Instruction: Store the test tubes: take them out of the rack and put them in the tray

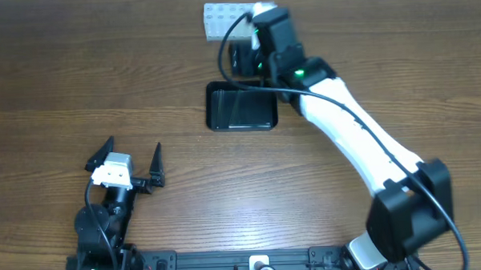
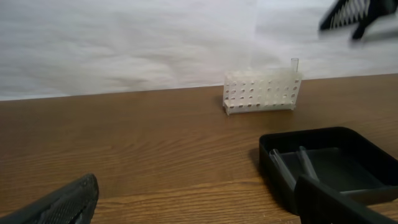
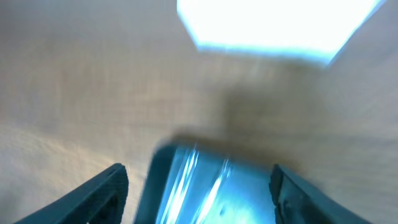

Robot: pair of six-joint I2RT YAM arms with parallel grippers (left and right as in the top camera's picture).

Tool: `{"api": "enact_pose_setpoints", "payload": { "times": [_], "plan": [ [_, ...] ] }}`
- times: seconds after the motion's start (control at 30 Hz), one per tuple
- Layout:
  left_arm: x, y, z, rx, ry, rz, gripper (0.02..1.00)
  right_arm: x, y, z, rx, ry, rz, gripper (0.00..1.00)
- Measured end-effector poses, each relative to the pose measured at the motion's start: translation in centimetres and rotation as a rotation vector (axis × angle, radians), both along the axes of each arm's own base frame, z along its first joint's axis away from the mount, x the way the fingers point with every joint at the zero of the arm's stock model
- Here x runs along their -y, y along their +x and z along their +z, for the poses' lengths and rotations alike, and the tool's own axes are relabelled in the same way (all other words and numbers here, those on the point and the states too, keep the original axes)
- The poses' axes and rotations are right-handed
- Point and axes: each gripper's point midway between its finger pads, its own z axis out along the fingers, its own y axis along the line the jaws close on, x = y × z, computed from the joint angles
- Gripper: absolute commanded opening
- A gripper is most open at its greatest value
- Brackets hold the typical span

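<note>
Between the right fingers (image 3: 102, 193), spread and empty, lay the black tray (image 3: 150, 186) holding two test tubes (image 3: 219, 180), the white rack (image 3: 273, 22) just beyond. A single tube (image 2: 295, 65) stood at the rack's end. Left fingers (image 1: 156, 166) were apart above the table (image 1: 62, 77), well away from both.

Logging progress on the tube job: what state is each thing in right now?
rack: upright, one test tube standing at its end.
tray: two tubes lying flat inside.
left gripper: open, empty.
right gripper: open, empty, above the tray.
</note>
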Motion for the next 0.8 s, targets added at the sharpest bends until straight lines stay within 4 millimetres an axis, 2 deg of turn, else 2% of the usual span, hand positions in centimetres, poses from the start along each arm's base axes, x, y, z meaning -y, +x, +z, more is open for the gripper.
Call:
{"api": "enact_pose_setpoints", "payload": {
  "times": [0.1,0.13,0.2,0.27,0.37,0.47,0.53,0.67,0.8],
  "plan": [
    [0.0,0.0,0.0,0.0,0.0,0.0,0.998,1.8,2.2,3.1,0.148,-0.034,-0.047,0.943],
    [0.0,0.0,0.0,0.0,0.0,0.0,1.0,2.2,2.9,3.6,0.187,-0.054,-0.055,0.987],
    [0.0,0.0,0.0,0.0,0.0,0.0,1.0,2.8,4.5,3.7,0.25,-0.095,-0.064,0.991],
    [0.0,0.0,0.0,0.0,0.0,0.0,1.0,3.1,6.5,1.5,0.273,-0.147,-0.065,0.993],
    [0.0,0.0,0.0,0.0,0.0,0.0,1.0,3.0,8.4,-1.7,0.272,-0.171,-0.069,0.993],
    [0.0,0.0,0.0,0.0,0.0,0.0,1.0,3.3,9.3,-6.6,0.195,-0.207,-0.066,0.993],
    [0.0,0.0,0.0,0.0,0.0,0.0,0.998,3.5,10.1,-8.3,0.171,-0.217,-0.071,0.991],
    [0.0,0.0,0.0,0.0,0.0,0.0,1.0,3.8,11.9,-9.1,0.173,-0.217,-0.086,0.993],
    [0.0,0.0,0.0,0.0,0.0,0.0,1.0,4.0,13.2,-8.1,0.204,-0.205,-0.102,0.991]
  ]
}}
